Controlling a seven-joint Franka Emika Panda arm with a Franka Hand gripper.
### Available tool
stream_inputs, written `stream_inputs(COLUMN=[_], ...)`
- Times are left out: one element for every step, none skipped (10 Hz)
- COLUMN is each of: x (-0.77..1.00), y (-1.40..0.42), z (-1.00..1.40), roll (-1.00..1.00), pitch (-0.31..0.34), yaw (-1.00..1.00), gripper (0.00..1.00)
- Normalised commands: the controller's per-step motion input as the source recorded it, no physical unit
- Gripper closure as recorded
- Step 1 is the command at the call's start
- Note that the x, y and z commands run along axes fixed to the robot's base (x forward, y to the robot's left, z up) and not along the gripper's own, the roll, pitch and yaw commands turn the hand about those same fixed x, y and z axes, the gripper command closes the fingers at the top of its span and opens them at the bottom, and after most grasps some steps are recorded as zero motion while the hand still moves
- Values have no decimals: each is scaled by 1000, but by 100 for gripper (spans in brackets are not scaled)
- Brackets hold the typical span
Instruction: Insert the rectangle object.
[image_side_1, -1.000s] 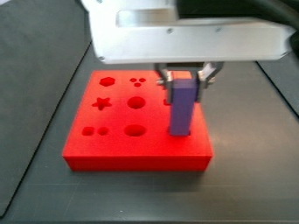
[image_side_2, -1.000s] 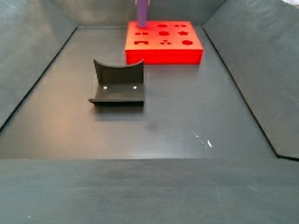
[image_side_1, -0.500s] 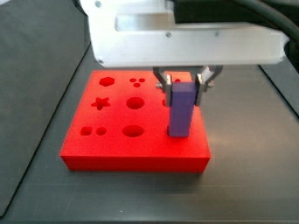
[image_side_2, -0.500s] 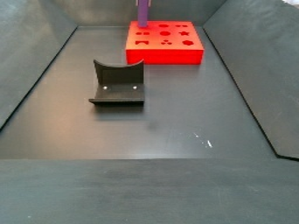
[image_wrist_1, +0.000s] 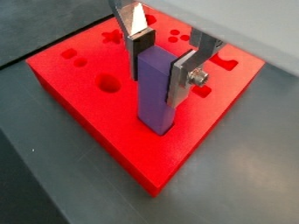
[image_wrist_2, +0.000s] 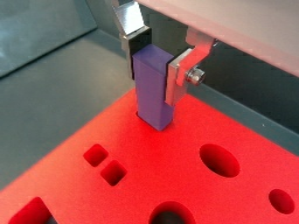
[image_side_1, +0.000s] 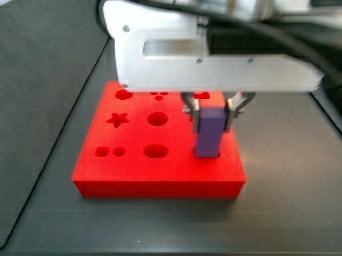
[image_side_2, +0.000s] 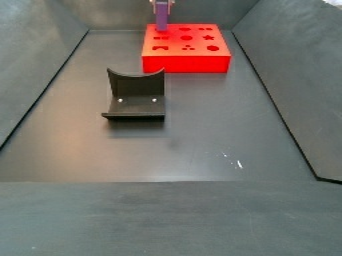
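The rectangle object (image_wrist_1: 158, 96) is a purple-blue bar. It stands upright with its foot in a slot near one edge of the red board (image_wrist_1: 82, 83). My gripper (image_wrist_1: 158, 80) is right above the board, shut on the bar's top, with a padded finger on each side. Both wrist views show this grip, the bar (image_wrist_2: 155, 92) rising from the board (image_wrist_2: 140, 175). In a side view the bar (image_side_1: 210, 135) stands at the board's right edge (image_side_1: 134, 165) under the gripper (image_side_1: 214, 103). In a side view a tall length of the purple bar (image_side_2: 160, 12) shows above the board (image_side_2: 187, 62).
The board's top has several other cut-outs: round holes, a star, small squares. A dark grey holder with a curved notch (image_side_2: 134, 95) stands on the dark floor, well apart from the board. Sloped dark walls enclose the floor.
The gripper has come down a little with the bar, and the bar now stands lower in its slot. The board has shifted slightly; the holder has not moved.
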Motion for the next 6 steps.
stream_inputs(x=[-140, -14, 0, 0, 0, 0], y=[0, 0, -3, -40, -3, 0], z=[-557, -606, -606, -563, -429, 0], roll=[0, 0, 0, 0, 0, 0], pitch=[-130, -141, -147, -149, -116, 0], yaw=[-37, -40, -49, -54, -31, 0], gripper=[100, 100, 100, 100, 100, 100])
